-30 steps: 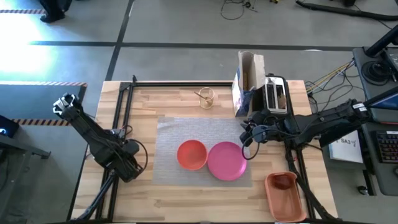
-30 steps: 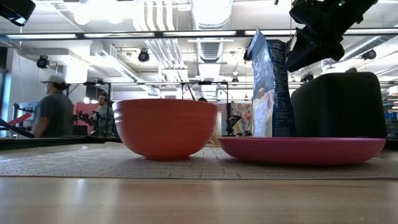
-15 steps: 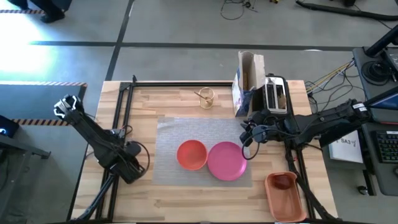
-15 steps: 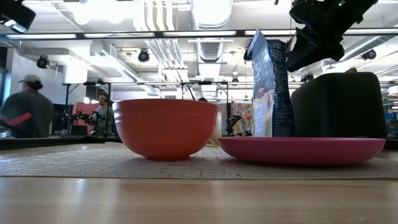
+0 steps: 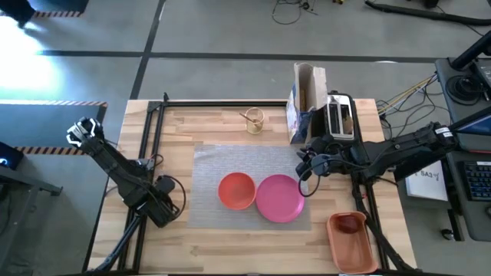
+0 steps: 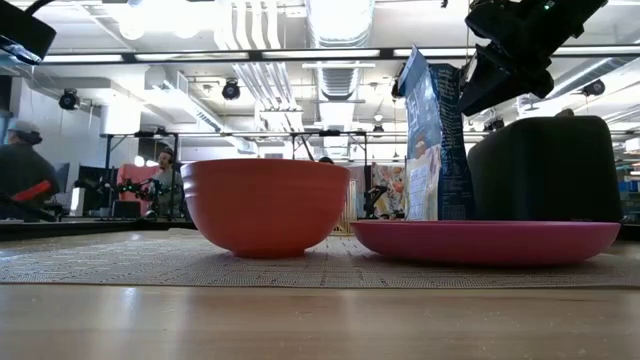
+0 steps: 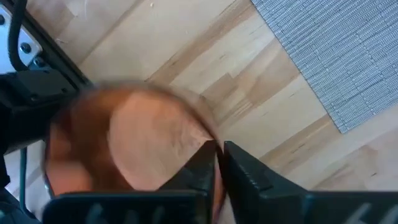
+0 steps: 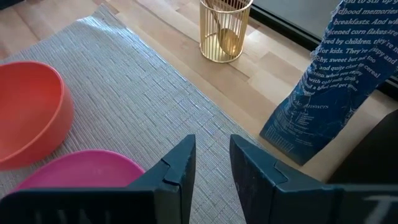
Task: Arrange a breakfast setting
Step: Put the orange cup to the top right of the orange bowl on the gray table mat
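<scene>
Currently left gripper (image 7: 214,163) at desk's (image 5: 230,245) 8 o'clock, jaws clamped on small orange cup (image 7: 134,143) rim; light, rigid, likely slippery, wall pinch suits. Right gripper (image 8: 210,163) slightly apart, hovering over grey woven rectangular placemat (image 8: 155,112) at 3 o'clock

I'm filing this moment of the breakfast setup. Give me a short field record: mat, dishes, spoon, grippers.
placemat: grey woven, flat at table centre
bowl: orange, upright on the mat
plate: pink, on the mat beside the bowl
spoon: gold, standing in a wire holder off the mat
left gripper: shut on orange cup, left of the mat
right gripper: slightly open, empty, above the mat's right part
</scene>
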